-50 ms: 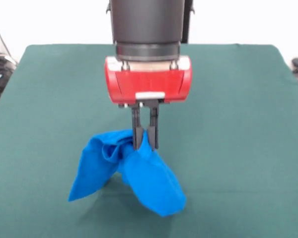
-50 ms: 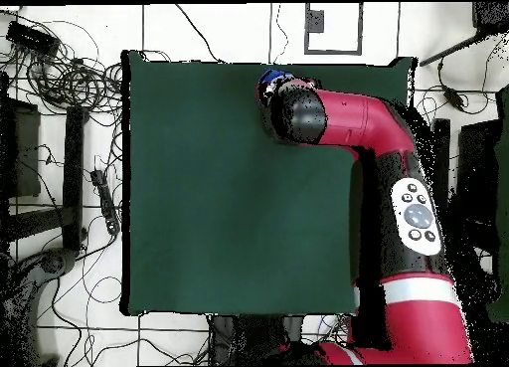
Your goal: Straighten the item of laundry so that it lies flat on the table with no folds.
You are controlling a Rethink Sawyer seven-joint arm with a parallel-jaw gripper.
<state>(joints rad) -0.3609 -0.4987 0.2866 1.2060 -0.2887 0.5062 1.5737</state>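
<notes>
Bright, even light from above falls on the green table [image 1: 248,124], leaving only a faint soft shadow just under the blue shirt [image 1: 139,173] hanging below the pincer [image 1: 145,147], with no glare, while the arm's [image 2: 348,119] edges look ragged from overhead.

Around your workspace: pale tiled floor, many cables.
You see white floor tiles [image 2: 179,30] with dark seams, black cables [image 2: 60,75] tangled at one side, and dark stands [image 2: 72,174] beside them.
</notes>
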